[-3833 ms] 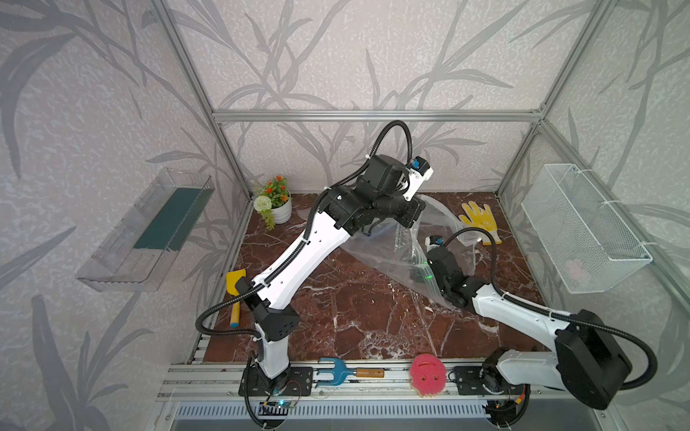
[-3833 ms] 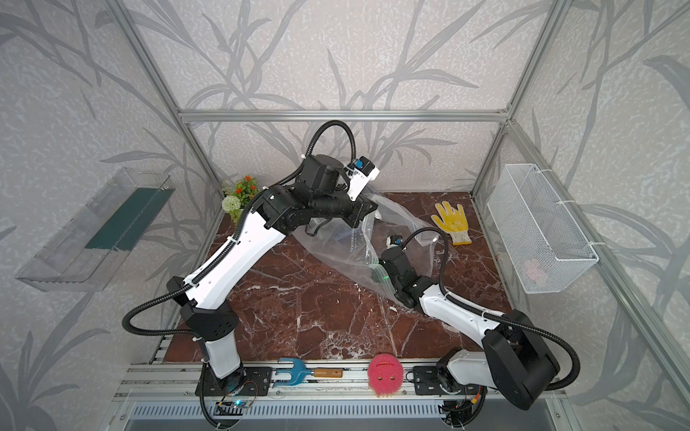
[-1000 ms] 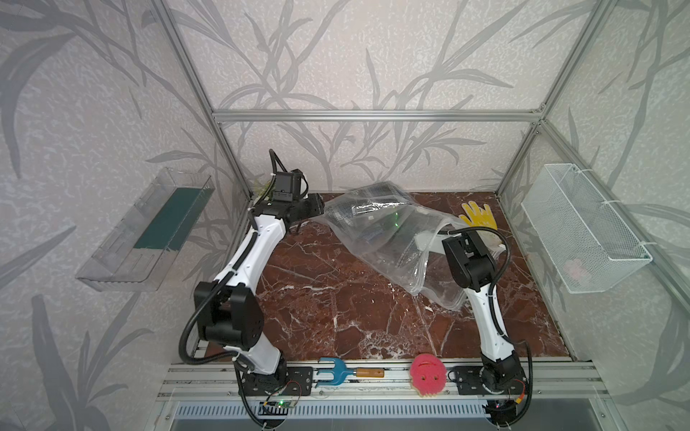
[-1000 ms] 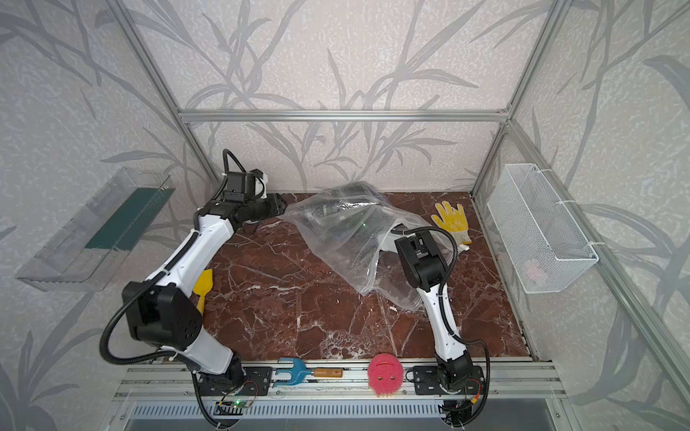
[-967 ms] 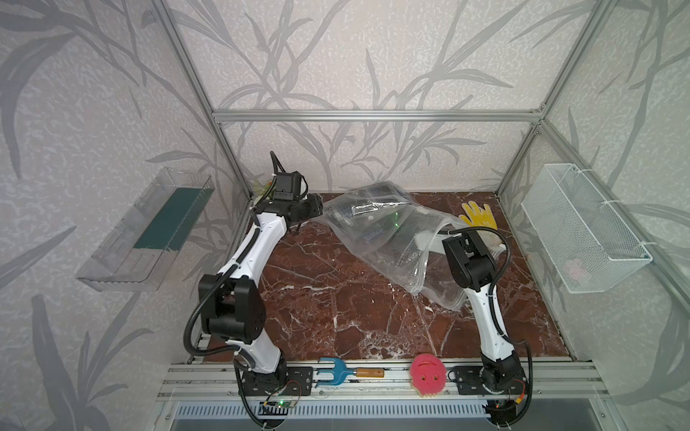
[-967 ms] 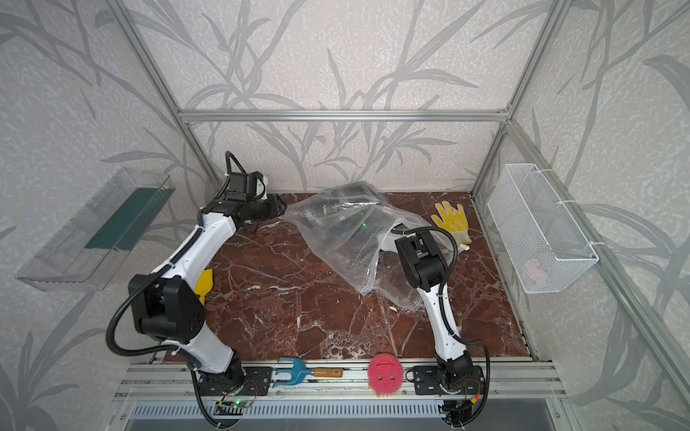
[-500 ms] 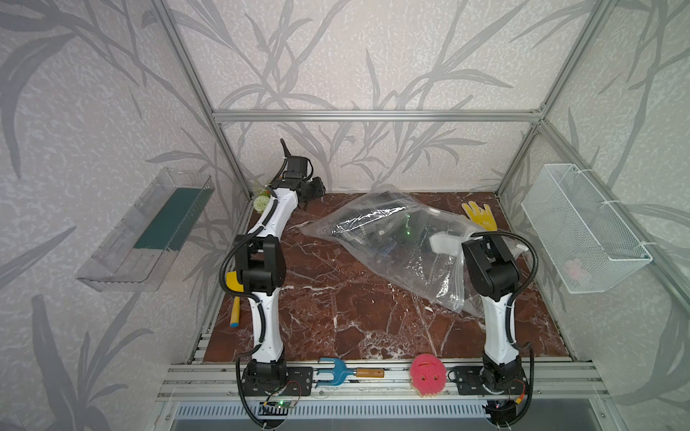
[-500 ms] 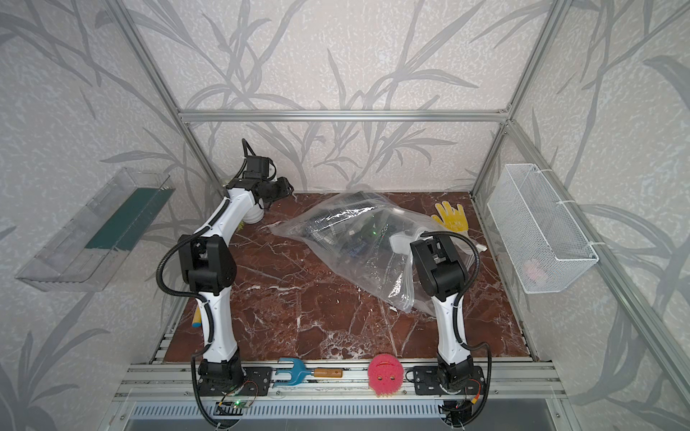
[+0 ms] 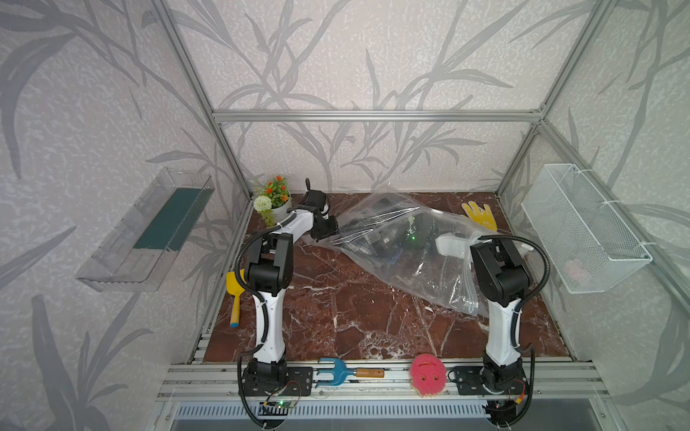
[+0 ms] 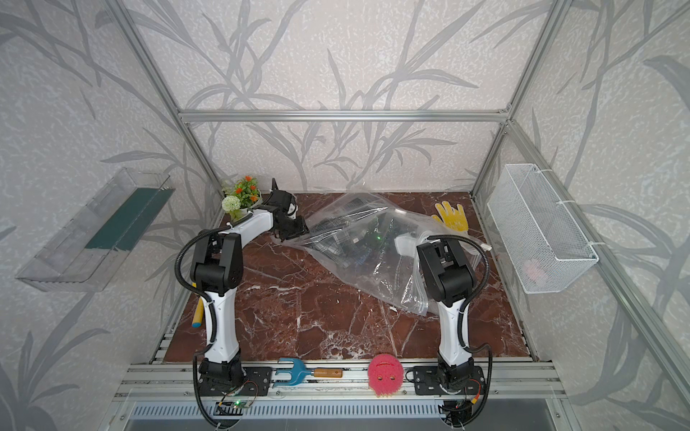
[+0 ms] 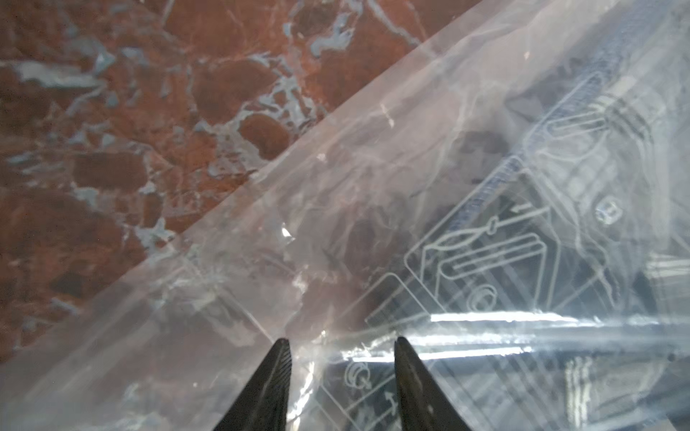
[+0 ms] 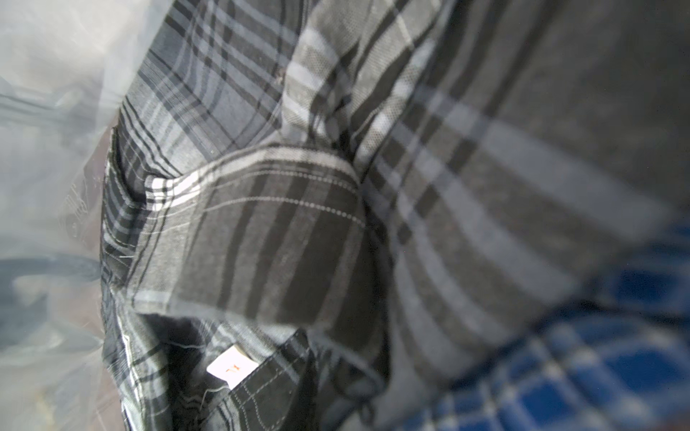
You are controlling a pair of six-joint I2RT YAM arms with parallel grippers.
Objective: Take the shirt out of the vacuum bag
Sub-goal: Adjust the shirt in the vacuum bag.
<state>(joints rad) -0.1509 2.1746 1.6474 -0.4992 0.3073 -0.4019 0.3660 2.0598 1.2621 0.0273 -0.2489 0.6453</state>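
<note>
The vacuum bag [image 9: 422,268] [image 10: 373,276], clear and crinkly, lies stretched across the back right of the marble table. A dark grey plaid shirt [image 9: 388,239] [image 10: 354,242] is inside it. My left gripper [image 9: 330,231] [image 10: 300,229] is at the bag's far-left corner; in the left wrist view its gripper [image 11: 339,343] stands open, tips apart over the printed film. My right gripper [image 9: 425,239] reaches into the bag's right side. Its fingers are hidden; the right wrist view is filled by the shirt [image 12: 280,242] and a blue check cloth [image 12: 597,354]. I cannot see whether it holds fabric.
A flower pot [image 9: 274,203] stands just behind my left gripper. A yellow glove [image 9: 481,216] lies at the back right, a wire basket [image 9: 582,227] hangs on the right wall. A yellow scoop [image 9: 235,294], blue hand rake [image 9: 336,373] and pink sponge [image 9: 427,375] lie along the edges.
My left arm has come down, and my right arm reaches further into the bag. My left gripper swung to the back-left corner by the flower pot and opened partway. The bag now lies lower and stretched out leftward.
</note>
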